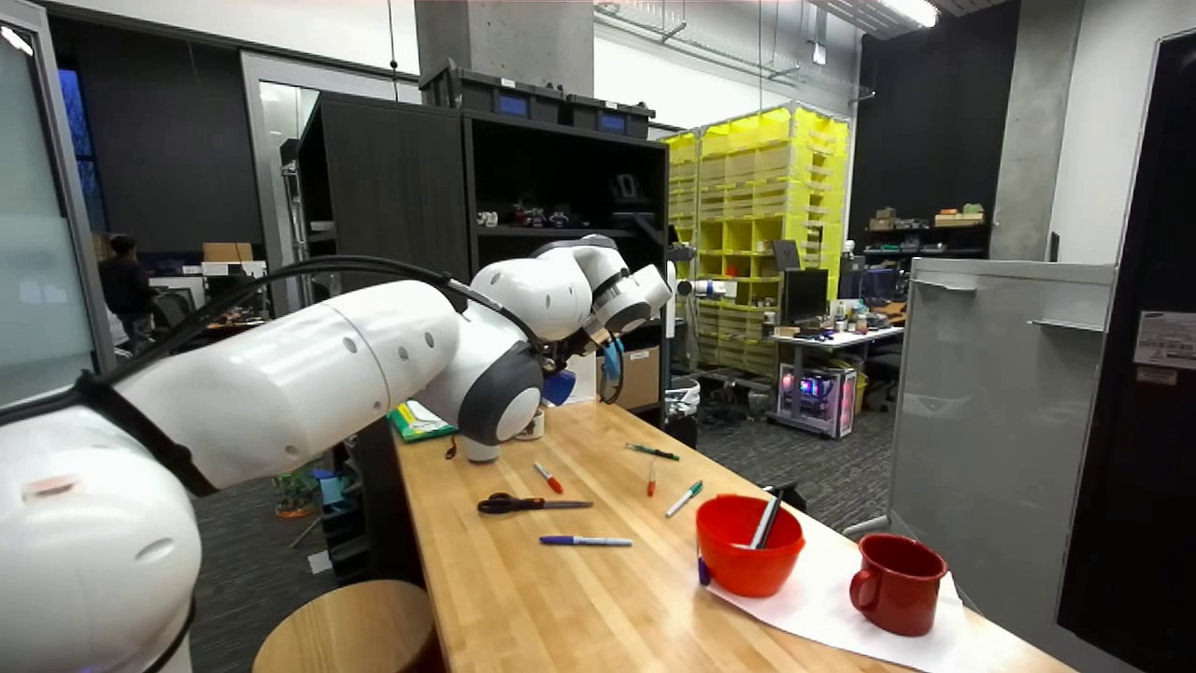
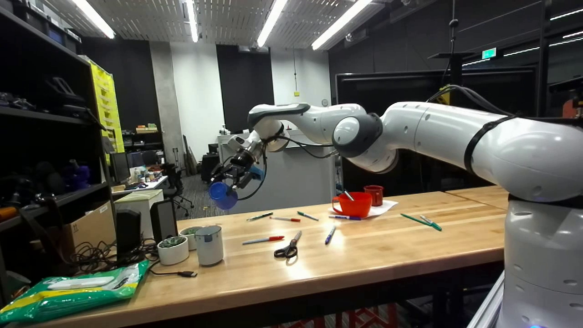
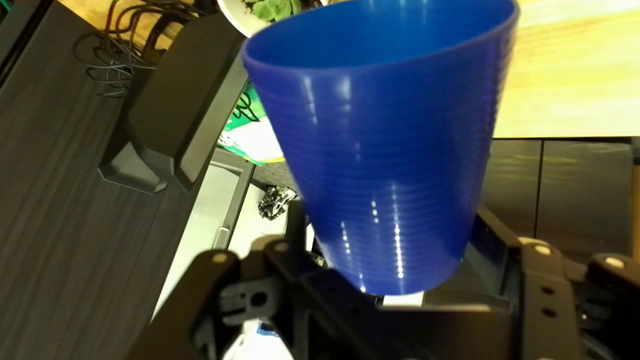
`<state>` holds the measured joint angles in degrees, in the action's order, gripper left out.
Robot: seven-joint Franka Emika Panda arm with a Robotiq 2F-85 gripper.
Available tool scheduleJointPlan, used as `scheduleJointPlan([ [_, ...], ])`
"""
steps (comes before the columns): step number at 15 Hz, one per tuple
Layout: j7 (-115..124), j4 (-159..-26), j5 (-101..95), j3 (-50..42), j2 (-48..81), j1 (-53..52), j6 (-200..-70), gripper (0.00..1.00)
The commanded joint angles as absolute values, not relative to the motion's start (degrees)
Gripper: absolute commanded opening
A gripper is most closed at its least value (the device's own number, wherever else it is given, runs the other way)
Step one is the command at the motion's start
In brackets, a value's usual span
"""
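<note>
My gripper (image 3: 390, 225) is shut on a blue cup (image 3: 385, 150), its fingers on either side of the cup's narrow lower end. The cup's wide mouth points away from the palm, and what shows of its inside is bare. In an exterior view the blue cup (image 2: 223, 196) hangs tilted in the air, higher than the wooden table (image 2: 364, 255) and near its far left end. From the opposite side the arm hides most of the gripper, and only part of the blue cup (image 1: 558, 388) shows beneath it.
Scissors (image 2: 288, 249) and several scattered pens lie on the table. A red cup (image 1: 750, 561) with pens inside and a dark red mug (image 1: 899, 584) stand on white paper. Near the shelf are a grey cup (image 2: 209, 246), potted plants (image 2: 173, 250), a black speaker (image 2: 165, 218) and a green packet (image 2: 77, 291).
</note>
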<state>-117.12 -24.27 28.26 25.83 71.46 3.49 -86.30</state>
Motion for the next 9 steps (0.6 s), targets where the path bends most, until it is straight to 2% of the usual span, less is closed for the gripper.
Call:
scheduleJointPlan([
  [1,-117.9,-26.0,30.9,27.8,73.3,5.0,-87.1,0.51],
  [2,-116.1,-18.4,31.4,27.1,77.7,3.3,-83.9,0.51],
  [5,-117.4,-25.9,32.5,27.7,75.2,5.3,-86.3,0.51],
  [6,-115.6,-18.3,32.9,27.1,79.6,3.7,-83.2,0.51],
  [7,-115.4,-18.3,33.1,27.0,80.0,3.7,-83.0,0.51],
  [8,-117.0,-25.9,33.2,27.4,76.6,5.6,-86.0,0.51],
  [9,-116.6,-25.9,33.4,27.3,76.9,5.6,-86.1,0.51],
])
